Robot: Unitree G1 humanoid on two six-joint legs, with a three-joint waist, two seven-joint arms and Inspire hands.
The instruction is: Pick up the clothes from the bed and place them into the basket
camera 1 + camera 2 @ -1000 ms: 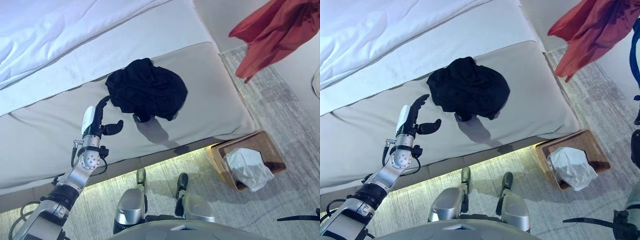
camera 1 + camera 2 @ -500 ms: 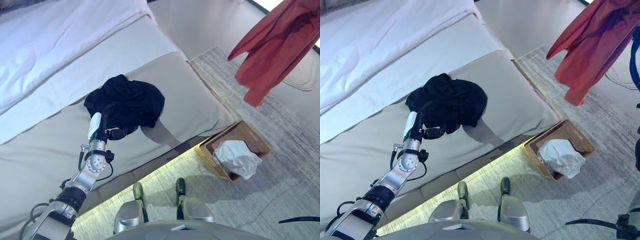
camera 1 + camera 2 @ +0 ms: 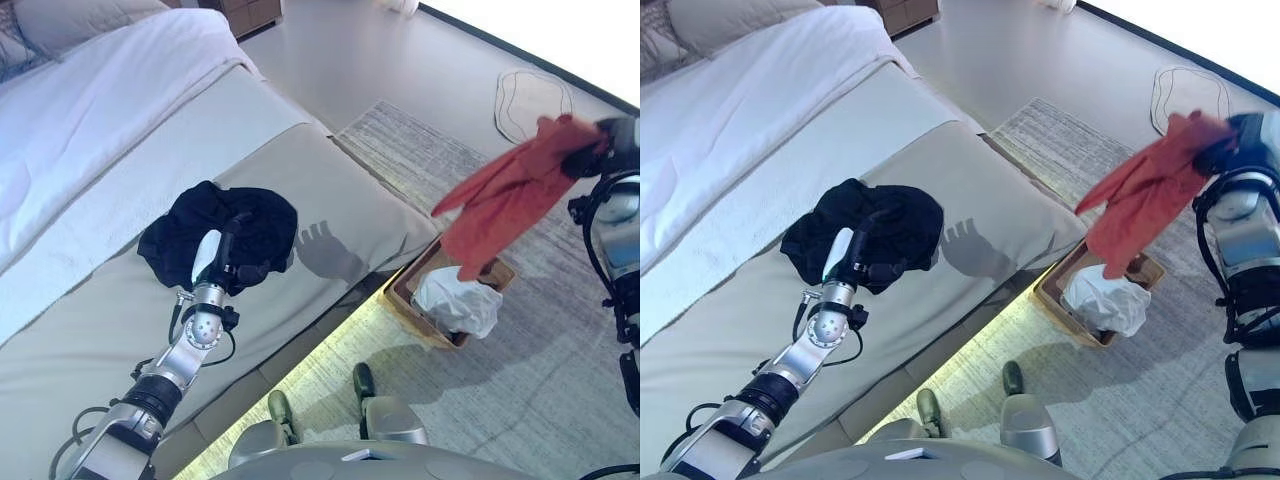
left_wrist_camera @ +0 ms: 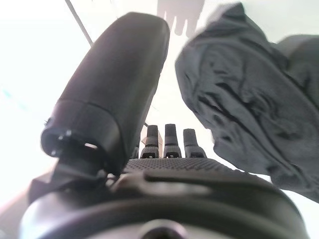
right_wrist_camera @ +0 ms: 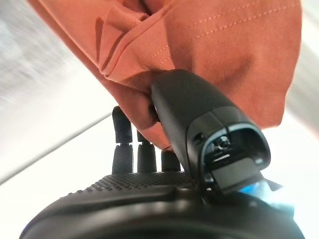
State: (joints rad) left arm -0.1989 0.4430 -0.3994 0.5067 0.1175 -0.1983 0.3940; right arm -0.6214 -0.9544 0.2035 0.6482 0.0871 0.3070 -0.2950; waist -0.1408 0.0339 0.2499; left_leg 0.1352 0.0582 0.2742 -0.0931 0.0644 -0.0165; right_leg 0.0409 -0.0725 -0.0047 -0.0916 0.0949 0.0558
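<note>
Orange-red cloth (image 3: 505, 200) is held aloft by the right hand (image 3: 1238, 138), gathered between the thumb and curled fingers (image 5: 122, 134), as the right wrist view confirms. It hangs in folds above the wooden basket (image 3: 410, 303), its lower edge overlapping the basket's far rim in both eye views. White cloth (image 3: 455, 302) is seen bunched inside the basket, which stands on a pale striped rug (image 3: 560, 360) just beside the bed's corner.

Black clothing (image 3: 865, 232) lies crumpled on the beige cover (image 3: 90, 330) of the bed (image 3: 90, 120), near its front edge. The left hand (image 3: 225, 262) is positioned over the near edge of this black heap, thumb spread; in the left wrist view its fingers (image 4: 171, 141) are seen extended and relaxed, with the dark fabric lying beside them and nothing grasped. Whether they touch the fabric cannot be determined.

White bedding (image 3: 740, 110) covers the far part of the bed.
</note>
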